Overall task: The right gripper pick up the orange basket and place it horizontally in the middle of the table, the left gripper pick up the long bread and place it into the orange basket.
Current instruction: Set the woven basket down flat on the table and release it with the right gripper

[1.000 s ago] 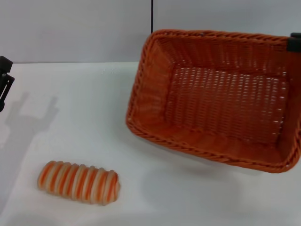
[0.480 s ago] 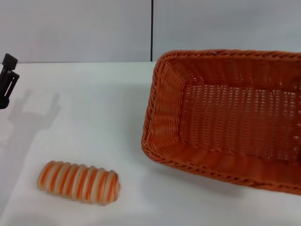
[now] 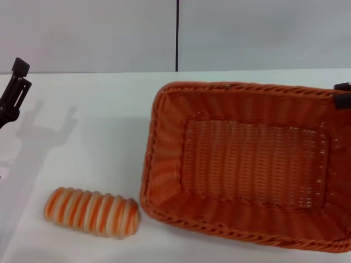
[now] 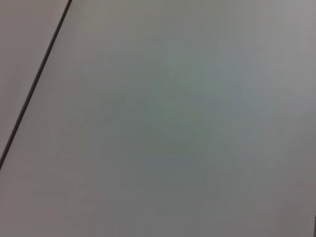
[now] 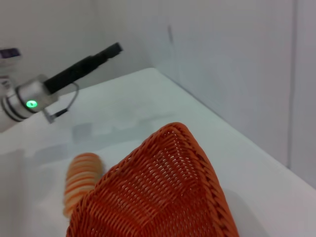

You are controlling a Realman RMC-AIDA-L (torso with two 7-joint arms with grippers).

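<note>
Head view shows us the broad flat white table (image 3: pixel 98 109), and above its right half our large rectangular orange woven basket (image 3: pixel 247 164), long side running across our front. Its far right corner sits against a sliver of our black right gripper (image 3: pixel 343 96) at the picture's edge — we judge we hold the rim there to steer the basket toward the middle, though whether those fingers are clamped or parted we cannot tell. The basket's near left corner appears just beside the small striped orange-and-cream long bread (image 3: pixel 91 212), which rests on the table, outside the basket. Inside, the basket holds nothing — only bare weave. Our black clamp-like left gripper (image 3: pixel 13 93) hangs at the far left, well apart from the bread, grasping nothing; how its jaws stand we cannot tell either. We reckon it waits until the basket is set down.
</note>
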